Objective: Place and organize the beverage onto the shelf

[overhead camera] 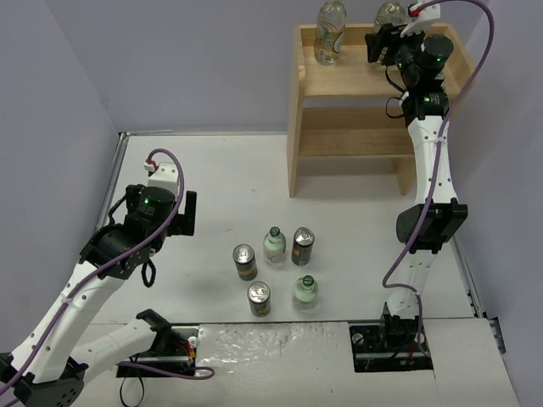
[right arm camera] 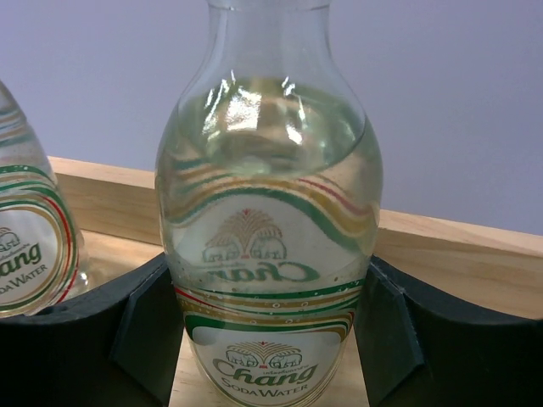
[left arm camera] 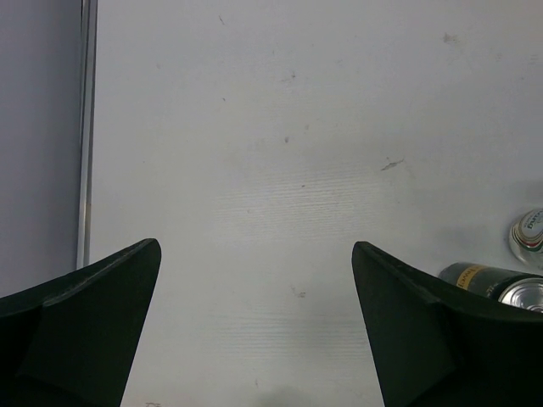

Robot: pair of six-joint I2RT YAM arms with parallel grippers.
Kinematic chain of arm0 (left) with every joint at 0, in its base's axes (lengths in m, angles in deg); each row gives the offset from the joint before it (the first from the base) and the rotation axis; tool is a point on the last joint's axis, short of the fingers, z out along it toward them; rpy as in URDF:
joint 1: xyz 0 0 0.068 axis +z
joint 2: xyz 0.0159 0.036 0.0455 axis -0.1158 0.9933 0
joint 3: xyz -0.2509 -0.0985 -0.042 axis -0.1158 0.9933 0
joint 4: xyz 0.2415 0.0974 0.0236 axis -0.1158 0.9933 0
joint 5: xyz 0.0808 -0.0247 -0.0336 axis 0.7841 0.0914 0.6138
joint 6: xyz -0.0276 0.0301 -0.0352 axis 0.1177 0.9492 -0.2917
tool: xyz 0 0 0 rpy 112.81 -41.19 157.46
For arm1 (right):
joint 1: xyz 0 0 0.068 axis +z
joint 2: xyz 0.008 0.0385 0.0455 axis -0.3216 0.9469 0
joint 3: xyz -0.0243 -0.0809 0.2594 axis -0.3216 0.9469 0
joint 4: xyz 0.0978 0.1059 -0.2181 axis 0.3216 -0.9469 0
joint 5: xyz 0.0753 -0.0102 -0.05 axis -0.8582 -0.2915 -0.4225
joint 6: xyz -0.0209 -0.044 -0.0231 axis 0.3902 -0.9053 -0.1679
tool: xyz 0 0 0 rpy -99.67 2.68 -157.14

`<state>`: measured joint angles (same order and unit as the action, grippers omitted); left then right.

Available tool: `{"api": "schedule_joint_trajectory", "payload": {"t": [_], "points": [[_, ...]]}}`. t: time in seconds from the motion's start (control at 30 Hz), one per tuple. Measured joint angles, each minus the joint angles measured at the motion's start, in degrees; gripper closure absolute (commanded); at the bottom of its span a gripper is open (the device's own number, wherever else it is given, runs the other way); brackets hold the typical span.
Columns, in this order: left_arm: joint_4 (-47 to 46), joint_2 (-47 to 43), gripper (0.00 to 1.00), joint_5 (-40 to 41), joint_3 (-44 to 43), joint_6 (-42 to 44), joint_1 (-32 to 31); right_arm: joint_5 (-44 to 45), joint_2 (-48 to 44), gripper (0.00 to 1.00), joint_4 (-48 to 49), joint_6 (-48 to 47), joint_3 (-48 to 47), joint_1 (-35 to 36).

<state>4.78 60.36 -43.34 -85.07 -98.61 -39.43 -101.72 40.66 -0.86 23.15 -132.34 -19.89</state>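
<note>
Beverage set is split: five pieces on the white surface (overhead camera: pixel 212 170), two on the shelf. Far left, the left hand (overhead camera: pixel 188 214) hovers over bare surface, jaws wide, holding nothing, well apart from the drinks.

Centre: three slim dark cans with silver tops (overhead camera: pixel 245 261) and two clear bottles with pale-green labels and dark caps (overhead camera: pixel 273 245) stand upright in a tight cluster.

Right: light natural-wood two-tier shelf (overhead camera: pixel 348 140). On its top tier one free clear bottle (overhead camera: pixel 331 32) stands on the left. Just right of it, the gripped soda-water bottle (overhead camera: pixel 390 15) sits between the fingers of the right hand (overhead camera: pixel 379 41), which is spread wide around the glass body. Cannot tell if its base is on the board; the lower tier looks bare.

Risks: letting go with the base lifted or tilted would tip it into its neighbour or over the low back rail. A finger dragging on the glass while backing out would do the same. The tight cluster means a wide hand may knock neighbours.
</note>
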Motion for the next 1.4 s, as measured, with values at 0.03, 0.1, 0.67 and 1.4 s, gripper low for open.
{"api": "schedule_joint_trajectory", "payload": {"t": [0.03,0.1,0.67,1.4], "points": [[-0.1,0.0,0.06,-0.2,0.0,0.0,0.2,0.0,0.0,1.00,0.1,0.1,0.0,-0.2],[-0.6,-0.2,0.06,-0.9,0.5,0.0,0.6,0.0,0.1,0.98,0.2,0.2,0.0,-0.7],[-1.5,0.0,0.06,-5.4,0.9,0.3,2.8,-0.1,0.3,0.21,0.0,-0.2,1.0,-2.0],[-1.1,0.9,0.06,-8.2,0.2,0.4,2.9,0.7,-15.9,0.00,-2.8,-0.8,22.3,-4.9]]}}
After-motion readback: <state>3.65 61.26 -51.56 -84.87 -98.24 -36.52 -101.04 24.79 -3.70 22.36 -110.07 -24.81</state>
